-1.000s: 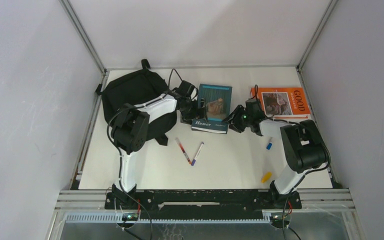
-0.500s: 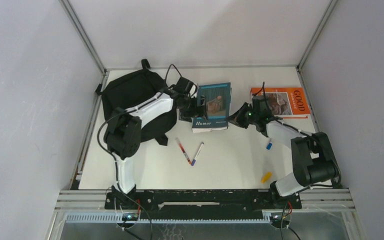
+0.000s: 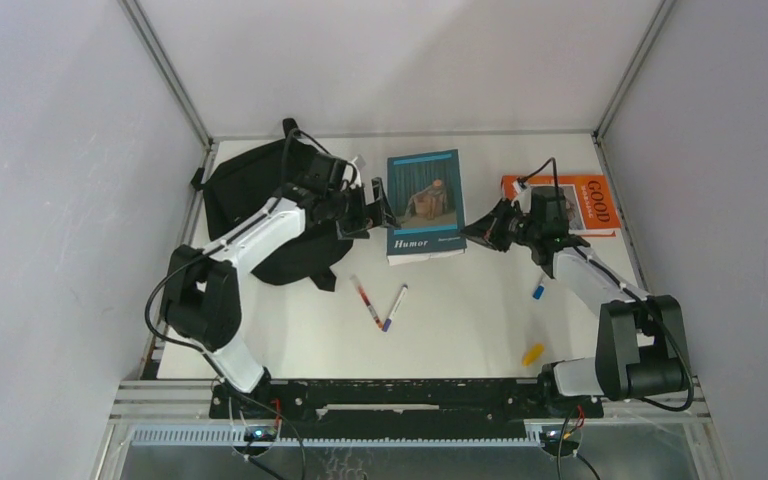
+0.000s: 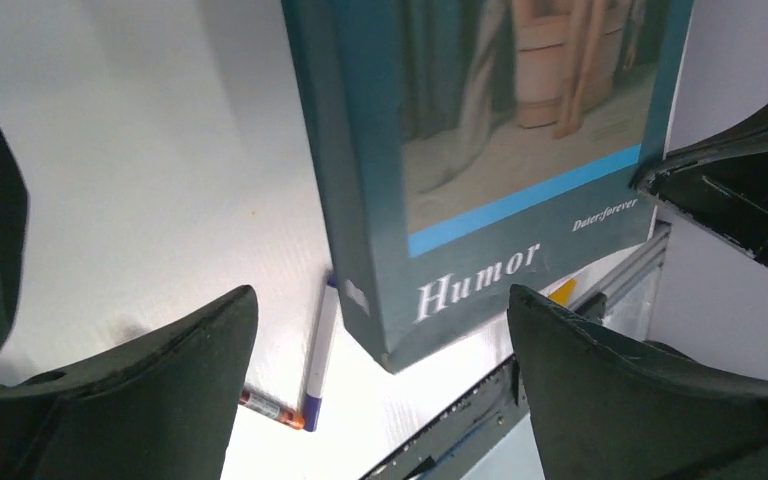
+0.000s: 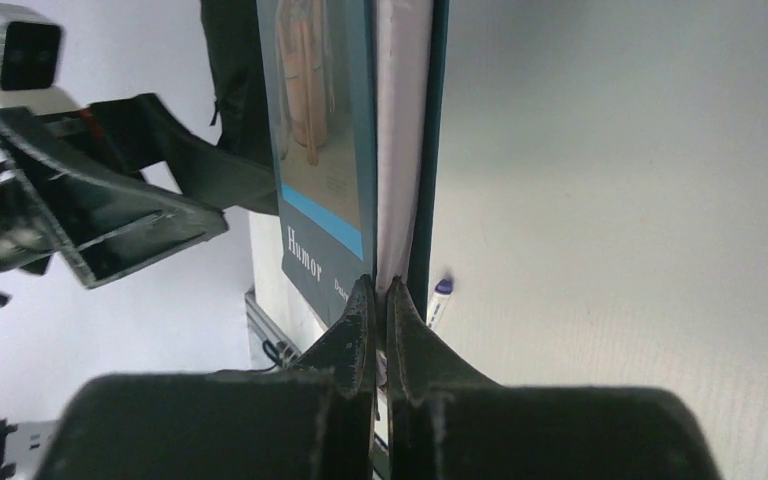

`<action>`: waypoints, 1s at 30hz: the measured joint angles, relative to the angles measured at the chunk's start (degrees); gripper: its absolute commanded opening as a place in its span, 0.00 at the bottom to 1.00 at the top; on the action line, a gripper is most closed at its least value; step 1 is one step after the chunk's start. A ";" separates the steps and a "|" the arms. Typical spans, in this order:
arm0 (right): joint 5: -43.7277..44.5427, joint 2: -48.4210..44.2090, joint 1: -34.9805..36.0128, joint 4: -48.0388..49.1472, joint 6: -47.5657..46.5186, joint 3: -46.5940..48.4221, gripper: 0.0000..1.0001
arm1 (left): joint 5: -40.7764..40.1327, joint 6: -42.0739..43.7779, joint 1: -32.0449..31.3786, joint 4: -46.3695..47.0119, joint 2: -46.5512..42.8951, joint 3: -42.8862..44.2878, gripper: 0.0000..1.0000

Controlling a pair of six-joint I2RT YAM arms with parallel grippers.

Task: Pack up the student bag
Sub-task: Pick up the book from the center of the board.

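Student bag [image 3: 250,185] at far left, splayed left hand [image 3: 381,207] just beside.

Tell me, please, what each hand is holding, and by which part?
The right hand is shut on the Humor book, pinching its page-side edge near the title end. The left hand stands open beside it, holding nothing.

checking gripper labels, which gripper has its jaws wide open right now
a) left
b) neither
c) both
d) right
a: the left gripper shows a wide gap between its fingers beside the book, while the right gripper is pinched shut at the book's page edge.
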 measured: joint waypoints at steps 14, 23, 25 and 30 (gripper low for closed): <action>-15.87 -0.02 -4.31 11.65 5.40 -2.97 0.00 | 20.13 -14.64 4.76 22.05 -0.13 -10.64 0.98; -20.92 1.31 -4.48 13.18 7.69 -3.02 0.66 | 25.22 -30.53 4.76 41.94 1.49 -13.88 0.31; -19.96 1.03 -4.79 11.19 7.15 -2.89 0.99 | 25.11 -31.89 4.70 43.12 1.49 -13.86 0.23; -12.83 -5.79 -5.42 2.16 4.66 -3.26 1.00 | 21.59 -32.50 4.37 43.06 1.16 -13.88 0.20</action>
